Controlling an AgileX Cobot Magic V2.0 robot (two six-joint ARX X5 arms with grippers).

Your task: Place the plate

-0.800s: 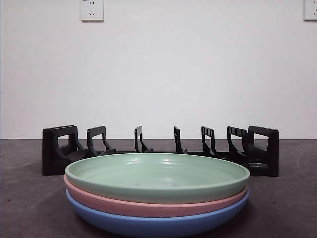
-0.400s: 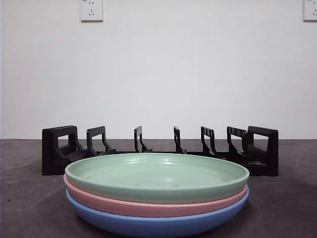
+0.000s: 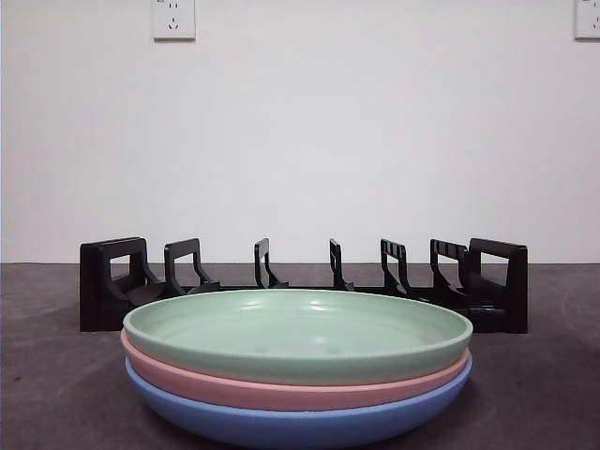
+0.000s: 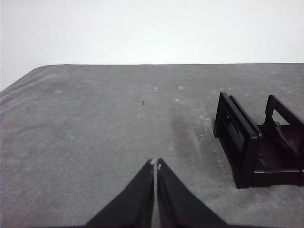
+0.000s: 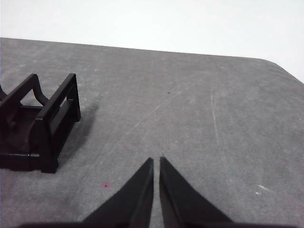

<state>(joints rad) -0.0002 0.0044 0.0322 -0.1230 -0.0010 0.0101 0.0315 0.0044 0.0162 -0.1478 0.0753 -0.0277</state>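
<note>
1. A black plastic dish rack point(image 3: 303, 286) with upright slotted dividers stood on the grey worktop point(image 3: 544, 375); it serves as the landmark here.
2. In front of the rack sat a stack of three shallow round plates: a pale green plate point(image 3: 298, 333) on top, a pink plate point(image 3: 281, 392) beneath it, and a blue plate point(image 3: 300, 424) at the bottom.
3. None of the plates touched the rack.
4. The left hand point(image 4: 155, 165) hovered over bare worktop beside one end of the rack, its jaws clenched together, grasping nothing.
5. The right hand point(image 5: 156, 161) hovered beside the rack's other end, jaws nearly together, likewise empty.
</note>
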